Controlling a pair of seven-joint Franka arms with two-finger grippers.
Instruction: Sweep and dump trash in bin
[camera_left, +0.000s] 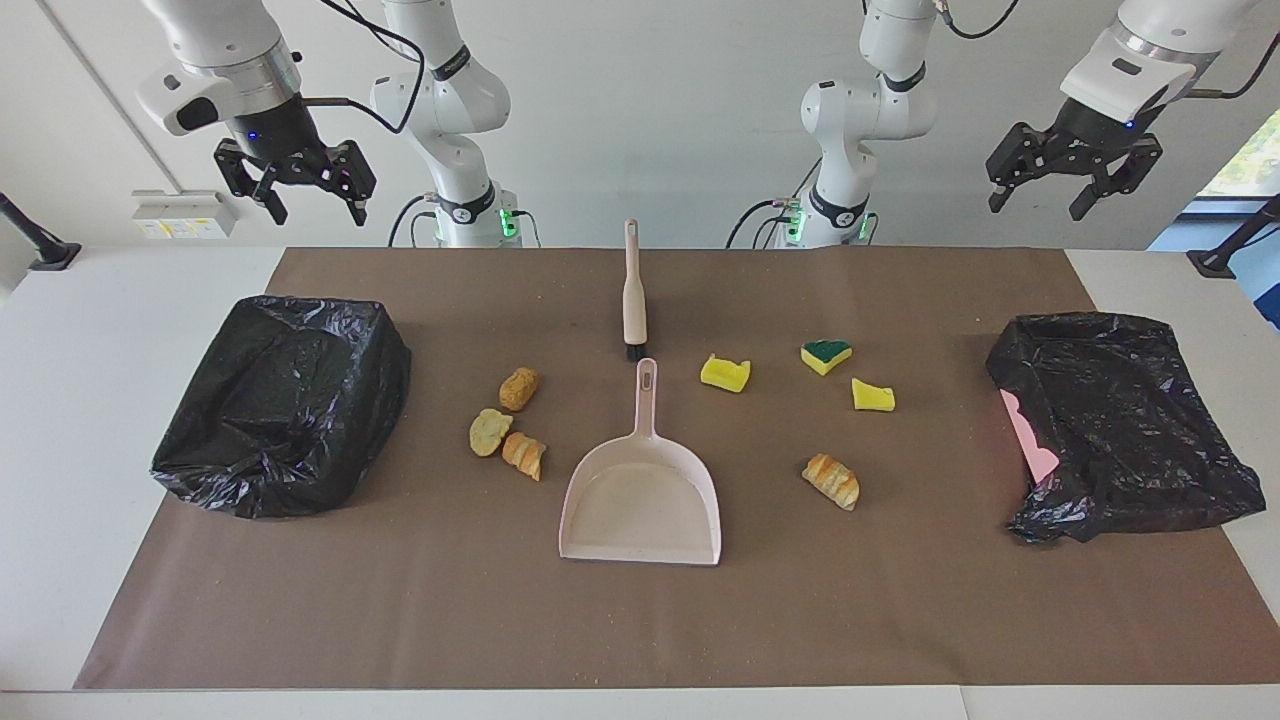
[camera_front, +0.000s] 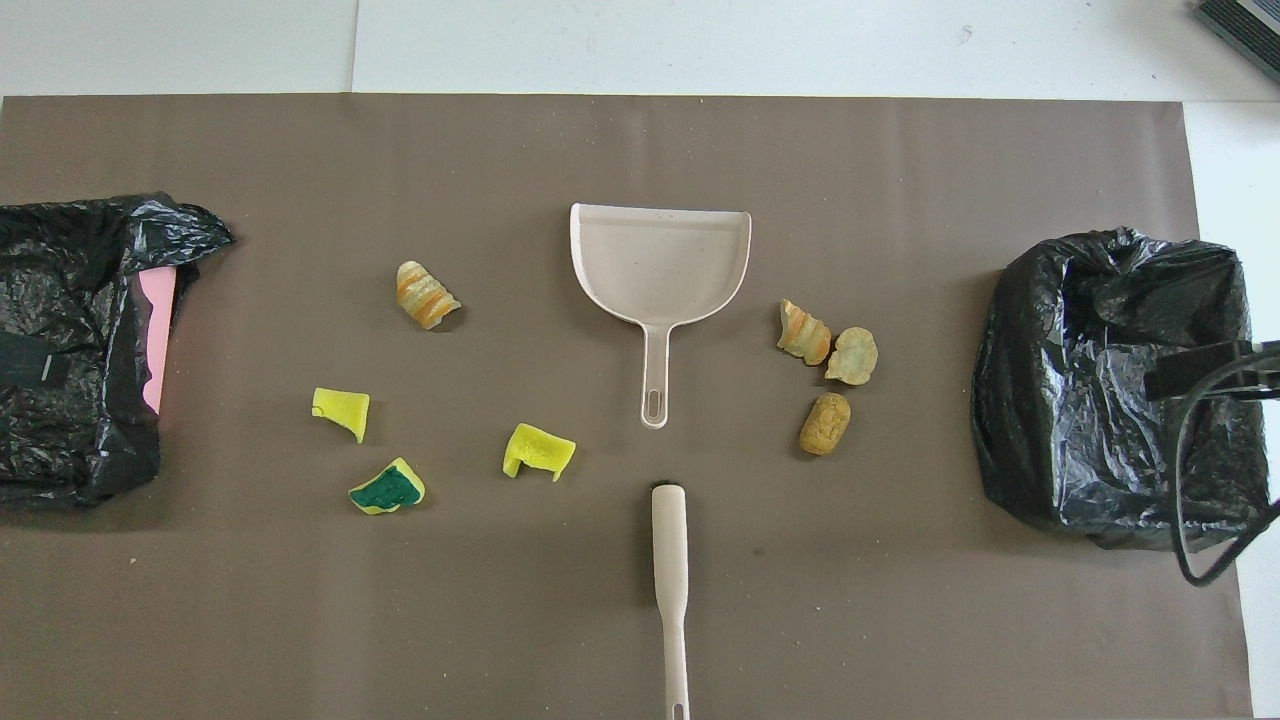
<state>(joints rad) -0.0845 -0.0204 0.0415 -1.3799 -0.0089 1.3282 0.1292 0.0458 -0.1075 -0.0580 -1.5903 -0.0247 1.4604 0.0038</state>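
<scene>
The trash lies scattered on the brown mat. Three yellow sponge chunks (camera_left: 725, 373) (camera_left: 872, 396), one with a green layer (camera_left: 826, 355), and one bread piece (camera_left: 831, 481) lie toward the left arm's end. Three more bread pieces (camera_left: 518, 388) (camera_left: 489, 432) (camera_left: 525, 455) lie toward the right arm's end. Between them lies the pale pink dustpan (camera_left: 640, 505) (camera_front: 660, 260), and nearer the robots, a brush (camera_left: 633, 300) (camera_front: 670, 560). A black-bagged bin (camera_left: 285, 400) (camera_left: 1120, 420) sits at each end. My right gripper (camera_left: 317, 213) and left gripper (camera_left: 1037, 208) hang open and empty, high over the bins.
Pink shows at the open mouth of the bin at the left arm's end (camera_front: 155, 340). Fine crumbs speckle the mat (camera_left: 640, 630). White table (camera_left: 100, 330) borders the mat at both ends. A cable (camera_front: 1215, 480) loops over the bin at the right arm's end.
</scene>
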